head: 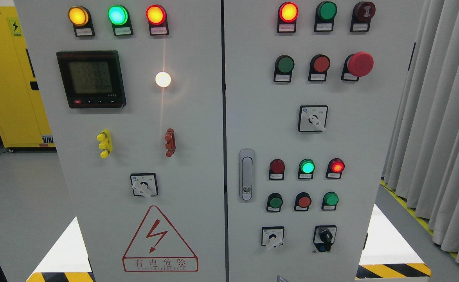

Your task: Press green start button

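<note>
We face a grey two-door metal electrical cabinet (198, 129). Only the tip of one robot hand appears in the head view, so we cannot tell whether the fingers are apart or together, nor how either arm is posed.

On the right door, a round green push button (285, 64) sits in the second row, just left of a round red push button (321, 64) and a large red mushroom-head stop button (360, 64). A second, smaller green push button (275, 202) sits lower down, beside a small red push button (303, 201). Above them a lit green indicator lamp (306, 167) glows.
</note>
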{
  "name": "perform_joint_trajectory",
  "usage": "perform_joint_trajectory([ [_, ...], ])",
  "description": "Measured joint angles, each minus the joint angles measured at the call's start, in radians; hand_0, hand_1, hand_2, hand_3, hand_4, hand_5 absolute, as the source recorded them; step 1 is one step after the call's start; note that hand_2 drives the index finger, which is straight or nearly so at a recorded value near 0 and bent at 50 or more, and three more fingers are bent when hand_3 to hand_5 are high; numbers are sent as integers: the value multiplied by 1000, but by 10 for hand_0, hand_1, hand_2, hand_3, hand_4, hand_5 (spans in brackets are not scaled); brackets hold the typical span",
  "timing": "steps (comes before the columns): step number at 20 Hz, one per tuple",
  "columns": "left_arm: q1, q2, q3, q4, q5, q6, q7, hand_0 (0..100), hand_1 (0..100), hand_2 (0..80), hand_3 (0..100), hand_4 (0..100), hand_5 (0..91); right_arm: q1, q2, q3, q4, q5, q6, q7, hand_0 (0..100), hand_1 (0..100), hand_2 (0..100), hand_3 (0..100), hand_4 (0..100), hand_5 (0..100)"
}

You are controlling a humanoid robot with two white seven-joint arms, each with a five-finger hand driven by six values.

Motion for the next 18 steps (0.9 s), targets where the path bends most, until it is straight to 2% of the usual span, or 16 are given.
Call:
perform_joint_trajectory([
  [1, 0, 0, 0, 0, 0, 0, 0, 120, 556, 0, 0, 0, 0, -2, 0, -1, 0, 3, 2, -1, 419, 748, 0, 200, 290, 216],
  [2, 0, 0, 0, 0, 0, 0, 0, 120, 556, 0, 0, 0, 0, -5, 0, -2, -1, 9, 3, -1, 412, 759, 0, 223, 315, 228],
  [3, 0, 0, 0, 0, 0, 0, 0, 120, 556, 0, 0, 0, 0, -8, 0, -4, -1, 20, 4, -1, 406, 779, 0, 319, 408, 300],
  [4, 0, 0, 0, 0, 0, 0, 0, 120, 556, 0, 0, 0, 0, -11, 0, -7, -1, 35, 5, -1, 426, 793, 0, 468, 588, 503],
  [5, 0, 0, 0, 0, 0, 0, 0, 120, 556, 0, 0, 0, 0, -15, 0, -11, -2, 55, 5, -1, 454, 819, 0, 575, 716, 676],
  [6, 0, 0, 0, 0, 0, 0, 0, 120, 556, 0, 0, 0, 0, -20, 0, -16, -2, 82, 5, -1, 474, 834, 0, 620, 752, 738],
  [8, 0, 0, 0, 0, 0, 0, 0, 120, 556, 0, 0, 0, 0, -33, 2, -33, -6, 151, 5, -1, 568, 870, 0, 807, 916, 927],
  [10, 0, 0, 0, 0, 0, 0, 0, 120, 556, 0, 0, 0, 0, -47, 3, -52, -10, 218, 5, -2, 572, 878, 0, 876, 987, 986],
  [14, 0, 0, 0, 0, 0, 0, 0, 120, 556, 0, 0, 0, 0, -78, 6, -90, -18, 350, 4, -28, 529, 888, 0, 920, 1000, 1000],
  [18, 0, 0, 0, 0, 0, 0, 0, 120, 556, 0, 0, 0, 0, -125, 8, -136, -22, 509, 4, -34, 615, 918, 0, 925, 1000, 1000],
])
